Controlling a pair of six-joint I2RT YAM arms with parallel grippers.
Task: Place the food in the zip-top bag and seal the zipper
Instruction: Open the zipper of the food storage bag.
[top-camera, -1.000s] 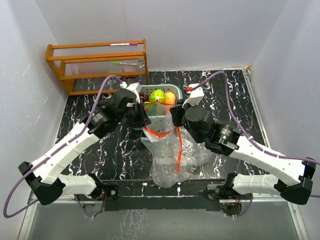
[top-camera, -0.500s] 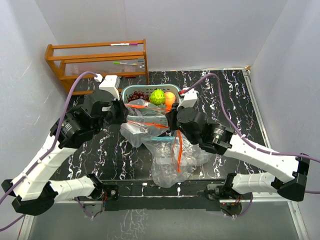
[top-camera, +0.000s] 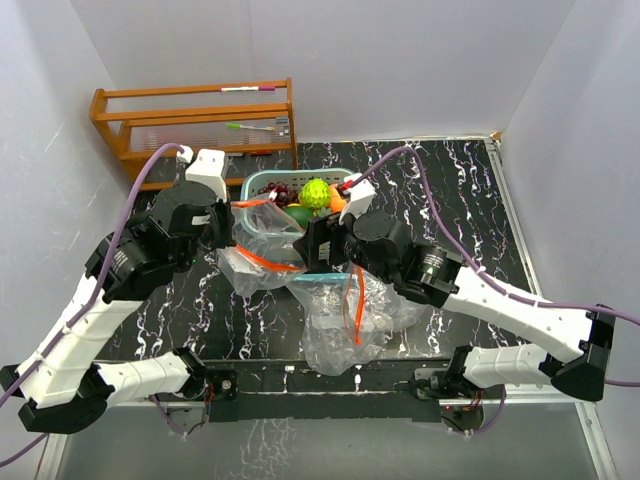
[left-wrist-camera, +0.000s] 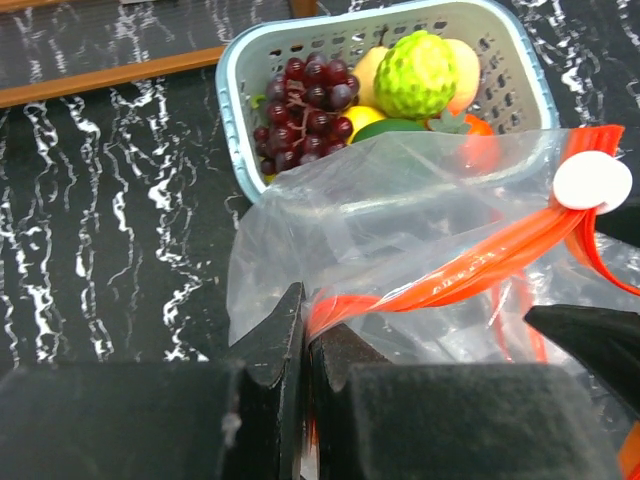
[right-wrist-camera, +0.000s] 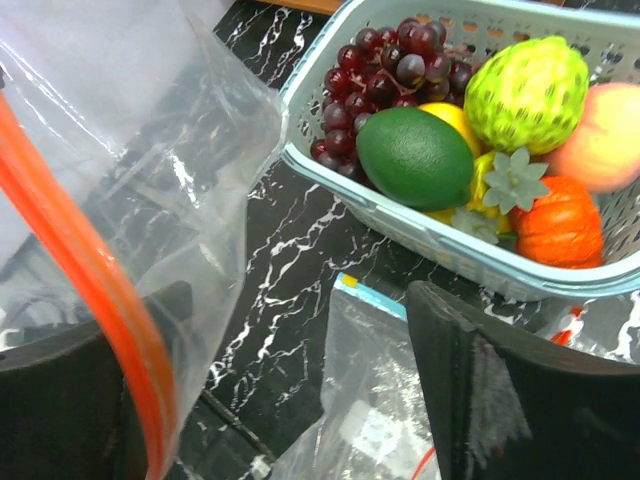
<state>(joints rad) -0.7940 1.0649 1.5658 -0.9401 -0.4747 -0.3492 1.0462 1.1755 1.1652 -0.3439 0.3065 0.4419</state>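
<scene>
— Black marbled counter (top-camera: 480, 200), white walls all round. How far along is the job?

— Barely begun, I'd say. All the food (top-camera: 316, 193) sits in the pale blue basket (left-wrist-camera: 232, 90) near the middle of the counter's far edge. None of it is in the zip-top bag (top-camera: 255, 265).

— Who has the bag?

— The left hand (left-wrist-camera: 305, 335) is pinched tight on its orange zipper strip (left-wrist-camera: 450, 270), holding it up just in front of the basket.

— And the right hand (right-wrist-camera: 290, 330)?

— Its fingers stand wide apart and grip nothing. The bag's rim drapes past one of them. The grapes (right-wrist-camera: 385, 60) and the avocado (right-wrist-camera: 415, 158) lie just beyond, at the basket's left end.

— What's left to do?

— Everything, as I judge it: loading the fruit, then sealing the zipper.
</scene>
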